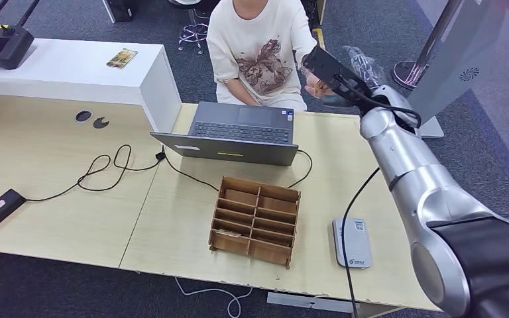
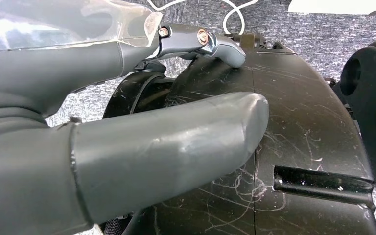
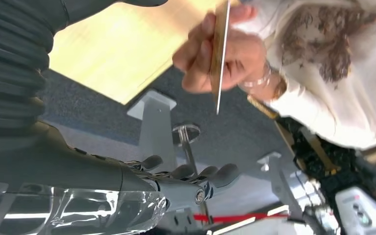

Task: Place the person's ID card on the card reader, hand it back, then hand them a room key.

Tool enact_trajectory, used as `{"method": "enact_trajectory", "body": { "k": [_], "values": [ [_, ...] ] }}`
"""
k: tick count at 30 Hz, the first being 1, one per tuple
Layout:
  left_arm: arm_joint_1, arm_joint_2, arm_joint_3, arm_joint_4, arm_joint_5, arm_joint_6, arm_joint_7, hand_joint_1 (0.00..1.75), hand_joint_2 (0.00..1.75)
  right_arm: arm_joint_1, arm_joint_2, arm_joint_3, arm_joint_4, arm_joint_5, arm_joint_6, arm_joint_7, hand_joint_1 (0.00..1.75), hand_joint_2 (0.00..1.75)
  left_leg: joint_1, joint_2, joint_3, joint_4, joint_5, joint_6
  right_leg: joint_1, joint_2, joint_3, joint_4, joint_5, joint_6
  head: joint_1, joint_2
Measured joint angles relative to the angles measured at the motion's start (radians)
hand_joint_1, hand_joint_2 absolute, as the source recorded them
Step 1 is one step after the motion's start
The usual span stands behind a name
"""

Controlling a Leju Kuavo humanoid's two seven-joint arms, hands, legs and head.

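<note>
A person in a cream T-shirt sits behind the desk and holds a thin card edge-on in one hand. My right arm reaches across the desk toward them. My right hand hangs just beside the person's hand, with its fingers spread, a gap away from the card and holding nothing. The white card reader lies on the desk near the front right edge. My left hand hangs low with thumb and fingers apart and nothing in it.
A wooden box with compartments stands mid-desk beside the reader. An open laptop sits behind it, with black cables trailing left. A white counter holds a small card and a black device.
</note>
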Motion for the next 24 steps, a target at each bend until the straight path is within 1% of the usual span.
{"method": "enact_trajectory", "body": {
  "k": [4, 6, 9, 13, 16, 19, 21, 24],
  "values": [
    [0.000, -0.002, 0.000, 0.000, 0.000, 0.001, 0.003, 0.00, 0.00, 0.000, -0.016, -0.007, -0.008, 0.010, -0.115, 0.023, 0.00, 1.75, 0.000, 0.000, 0.000, 0.000, 0.000, 0.000, 0.000, 0.000, 0.000, 0.000, 0.000, 0.000, 0.000, 0.000],
    [0.000, -0.003, 0.000, 0.000, 0.000, 0.003, 0.004, 0.00, 0.00, 0.003, -0.024, -0.019, -0.012, 0.002, -0.164, 0.012, 0.00, 1.75, 0.000, 0.000, 0.000, 0.000, 0.000, 0.000, 0.000, 0.000, 0.000, 0.000, 0.000, 0.000, 0.000, 0.000],
    [0.001, -0.007, 0.000, 0.000, 0.000, 0.007, 0.007, 0.00, 0.00, 0.015, -0.036, -0.047, -0.020, -0.031, -0.208, -0.042, 0.00, 1.75, 0.000, 0.000, 0.000, 0.000, 0.000, 0.000, 0.000, 0.000, 0.000, 0.000, 0.000, 0.000, 0.000, 0.000],
    [0.004, -0.012, -0.001, 0.000, 0.000, 0.027, 0.010, 0.00, 0.00, 0.061, -0.057, -0.102, -0.062, -0.113, -0.258, -0.162, 0.00, 1.75, 0.000, 0.000, 0.000, 0.000, 0.000, 0.000, 0.000, 0.000, 0.000, 0.000, 0.000, 0.000, 0.000, 0.000],
    [0.009, -0.017, -0.001, 0.000, 0.000, 0.047, 0.013, 0.00, 0.00, 0.136, -0.077, -0.149, -0.146, -0.193, -0.279, -0.254, 0.00, 1.75, 0.000, -0.001, 0.000, 0.000, 0.000, 0.000, 0.000, 0.000, 0.000, -0.001, 0.000, 0.000, 0.000, 0.000],
    [0.011, -0.021, -0.002, 0.000, 0.000, 0.060, 0.018, 0.00, 0.00, 0.234, -0.106, -0.180, -0.268, -0.239, -0.295, -0.314, 0.00, 1.75, 0.000, -0.001, 0.000, 0.000, 0.000, 0.000, 0.000, -0.001, 0.000, -0.001, 0.000, 0.000, 0.000, 0.000],
    [0.012, -0.023, -0.004, 0.000, 0.000, 0.069, 0.018, 0.00, 0.00, 0.307, -0.130, -0.194, -0.367, -0.264, -0.316, -0.362, 0.00, 1.75, 0.000, -0.001, -0.001, 0.000, 0.000, 0.000, 0.000, -0.001, 0.000, -0.001, 0.000, 0.000, 0.000, 0.000],
    [0.014, -0.026, -0.012, 0.000, 0.000, 0.088, 0.018, 0.00, 0.00, 0.433, -0.178, -0.216, -0.540, -0.302, -0.354, -0.472, 0.00, 1.75, 0.000, -0.003, -0.001, 0.000, -0.001, 0.001, 0.000, -0.003, 0.000, -0.002, 0.000, 0.000, 0.000, 0.000]
  ]
}}
